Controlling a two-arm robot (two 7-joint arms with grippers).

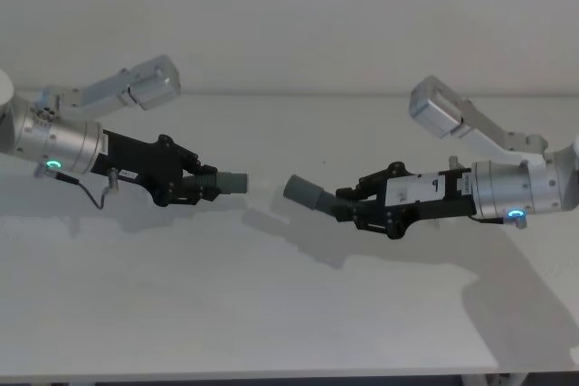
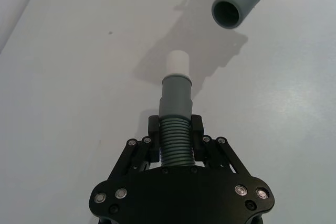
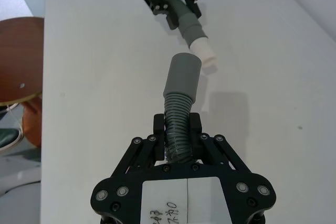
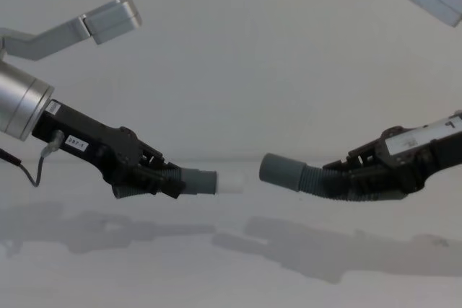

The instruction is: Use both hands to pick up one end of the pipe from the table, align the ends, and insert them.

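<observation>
Left gripper pinches the white-tipped hose centre-left; right gripper pinches the corrugated hose centre-right; cuffs apart.

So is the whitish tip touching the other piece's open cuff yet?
Apart. The chest view shows a bare gap between the whitish tip and the open cuff, each piece held in its own pincer above the table.

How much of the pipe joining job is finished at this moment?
Done: both pieces are lifted. The left gripper holds the dark grey hose piece with the whitish tip; the right gripper holds the corrugated grey hose piece. In hand: aligning, cuffs apart. Left: insertion.
</observation>
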